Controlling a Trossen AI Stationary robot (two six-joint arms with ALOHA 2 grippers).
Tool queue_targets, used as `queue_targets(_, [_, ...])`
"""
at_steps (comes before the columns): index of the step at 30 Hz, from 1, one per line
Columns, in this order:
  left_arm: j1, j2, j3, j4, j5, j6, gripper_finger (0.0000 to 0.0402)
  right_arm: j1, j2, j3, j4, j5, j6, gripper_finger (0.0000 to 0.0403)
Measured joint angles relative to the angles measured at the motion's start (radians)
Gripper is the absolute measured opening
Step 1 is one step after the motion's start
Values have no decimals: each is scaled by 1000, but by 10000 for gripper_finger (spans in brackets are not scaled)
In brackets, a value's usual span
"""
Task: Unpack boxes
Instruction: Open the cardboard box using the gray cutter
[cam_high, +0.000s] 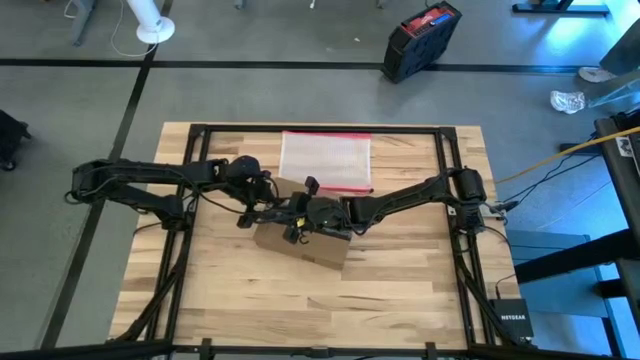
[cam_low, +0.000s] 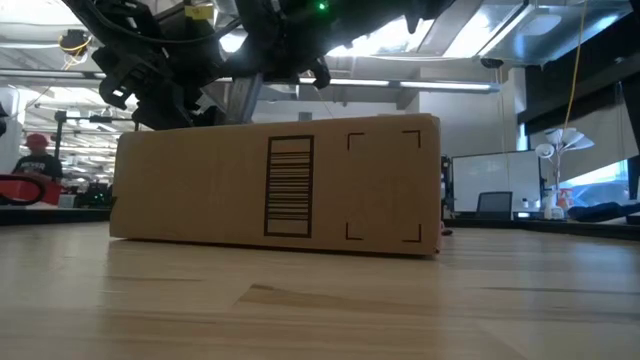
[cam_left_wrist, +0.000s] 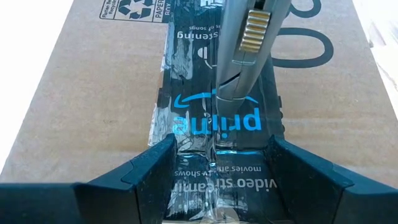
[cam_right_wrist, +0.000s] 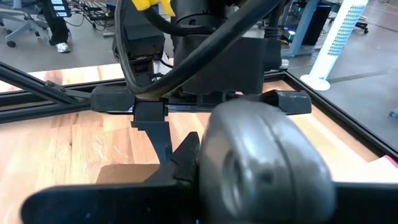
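Where it rests mid-counter (cam_high: 400, 290), brown cardboard box (cam_low: 275, 185) shows a printed barcode; black tape strip (cam_left_wrist: 199, 124) reads "prime" in blue. Left pincer (cam_left_wrist: 214, 180) stands wide over the tape. Right pincer (cam_right_wrist: 205, 186) clamps a grey tool (cam_left_wrist: 245, 50).

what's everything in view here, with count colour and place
cardboard box: one, brown with black printed tape, table centre
box cutter: one, grey, tip on the tape seam
clear pouch: one, pink-red edge, far side of table
case: one, black and red, on the floor beyond the table
table: one, light wood
left tool: open, straddling the tape
right tool: over the box, shut on box cutter
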Motion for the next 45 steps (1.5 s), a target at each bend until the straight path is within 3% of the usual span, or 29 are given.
queue_targets(27, [15,3,3,28,-4,7,249,12,-77,-2,-198,-1,-61,63])
queue_targets(45, [16,10,65,-19,-9,31,249,-32,-38,-5,-74,-135,-58,63])
